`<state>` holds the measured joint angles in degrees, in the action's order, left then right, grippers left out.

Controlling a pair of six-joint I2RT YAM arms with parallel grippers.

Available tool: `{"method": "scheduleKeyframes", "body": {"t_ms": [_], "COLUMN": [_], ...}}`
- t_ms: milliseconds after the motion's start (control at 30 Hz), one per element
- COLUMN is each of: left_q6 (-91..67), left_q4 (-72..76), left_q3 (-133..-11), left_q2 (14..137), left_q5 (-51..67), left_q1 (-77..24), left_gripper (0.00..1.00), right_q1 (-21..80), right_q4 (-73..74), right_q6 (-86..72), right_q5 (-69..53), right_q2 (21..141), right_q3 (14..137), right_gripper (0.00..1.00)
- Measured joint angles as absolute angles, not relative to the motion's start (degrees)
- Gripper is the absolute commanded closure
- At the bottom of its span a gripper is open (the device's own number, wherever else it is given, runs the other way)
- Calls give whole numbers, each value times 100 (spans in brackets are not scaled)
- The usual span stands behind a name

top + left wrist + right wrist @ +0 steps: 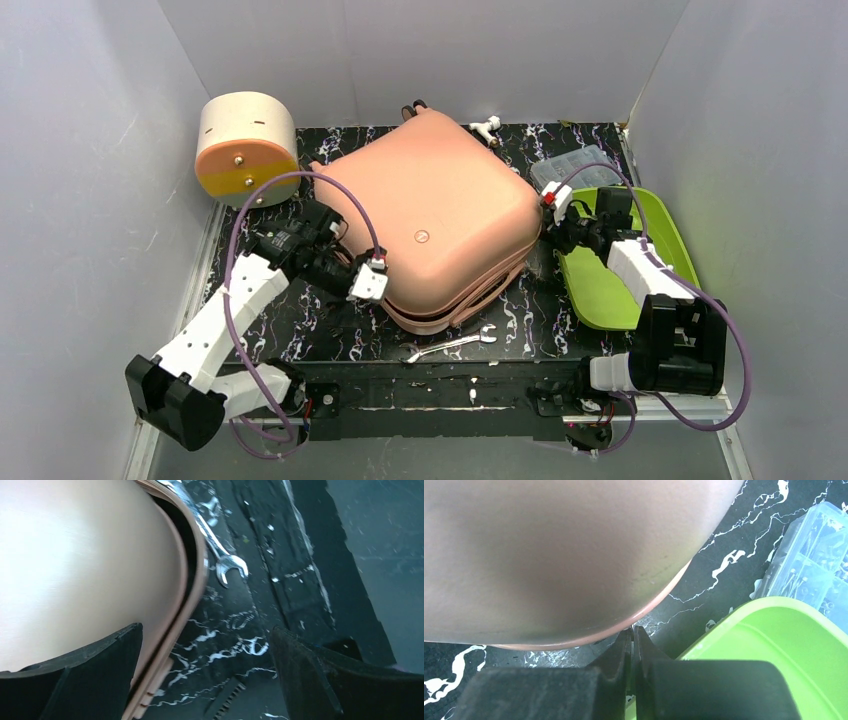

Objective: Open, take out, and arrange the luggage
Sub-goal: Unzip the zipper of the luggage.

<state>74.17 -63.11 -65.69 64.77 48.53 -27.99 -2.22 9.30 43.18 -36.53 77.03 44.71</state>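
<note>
- The luggage [435,215] lies flat in the middle of the desk [300,335], turned a little, with its wheels toward the far side.
- Opening is begun but not finished, I judge. At the near corner, the left wrist view shows a dark gap between the two shells, so the seam there looks already loose. The top shell is still down on the lower one.
- My left gripper [205,675] is spread wide and has hold of nothing. It sits at the near left corner, with one finger over the pink shell and the other over the desk.
- My right gripper [632,630] is closed with nothing between the fingers. Its tips are just beside the right edge of the luggage, next to the tray [774,630].
- Taking out is not started, as far as I can see, because the inside is hidden.
- A wrench [450,345] lies on the desk just before the luggage, and a clear box [575,170] is behind the tray. I cannot tell if they belong to the luggage.
- What is left: lift the top shell fully, take the contents out and arrange them. This is most of the task.
</note>
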Motion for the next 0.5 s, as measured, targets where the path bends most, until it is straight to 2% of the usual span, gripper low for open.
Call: {"method": "scheduleKeyframes", "body": {"t_ms": [167, 500], "left_q6": [8068, 8388], "left_q4": [-6493, -5664], "left_q3": [-6012, -5225], "left_q2": [6635, 6549], "left_q5": [4530, 4115], "left_q1": [-2886, -2904], "left_gripper": [2, 2], "right_q1": [-257, -331], "right_q4": [926, 943], "right_q6": [4215, 4174], "right_q5": [-3769, -3903], "right_q2": [7743, 7743], "right_q3": [4495, 4495], "right_gripper": [99, 99]}}
